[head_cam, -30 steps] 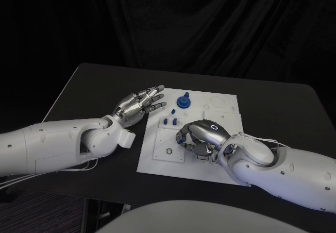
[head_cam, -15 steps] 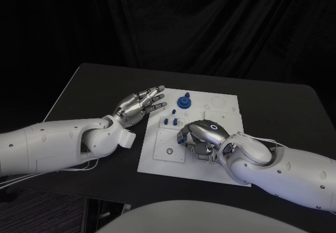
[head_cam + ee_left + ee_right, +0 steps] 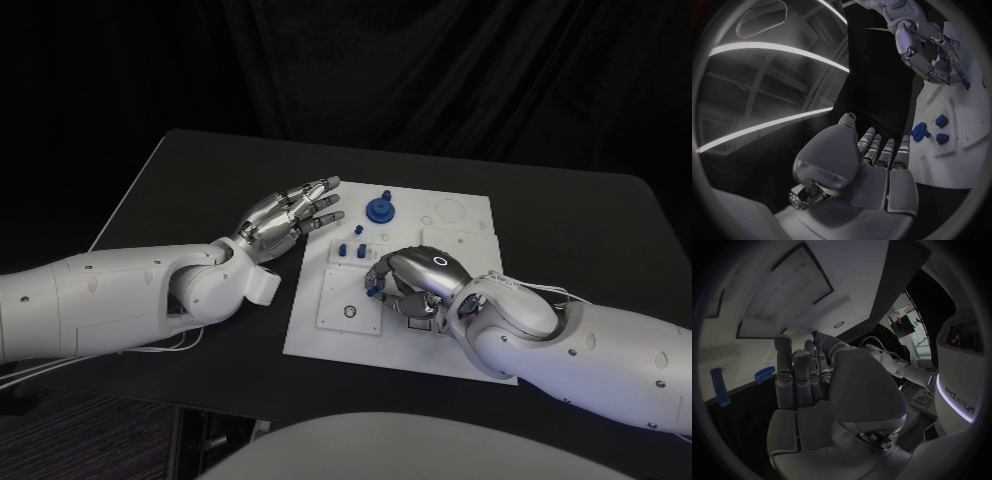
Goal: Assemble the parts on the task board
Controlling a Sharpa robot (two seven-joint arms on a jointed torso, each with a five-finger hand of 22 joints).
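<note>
The white task board [image 3: 325, 335] lies mid-table. My right hand [image 3: 418, 278] hovers over its middle with the fingers curled down, and a small blue part [image 3: 374, 291] is pinched at the fingertips. That part also peeks out as a blue tip [image 3: 815, 337] in the right wrist view. My left hand [image 3: 293, 213] hovers open at the board's left edge, fingers spread, holding nothing. A blue knob part [image 3: 378, 208] stands at the far side of the board. Two small blue pieces [image 3: 348, 250] sit in front of the knob. The left wrist view shows the knob [image 3: 920, 131] beyond the flat left hand [image 3: 873, 160].
A blue peg [image 3: 718, 386] and a blue curved piece [image 3: 764, 374] lie near the right hand's fingers. Square plates and round recesses [image 3: 451, 211] mark the board's far right. Black table [image 3: 188, 180] surrounds the board.
The right hand's fingers have stayed still over the board's middle around the blue part. The left hand has stayed where it was.
</note>
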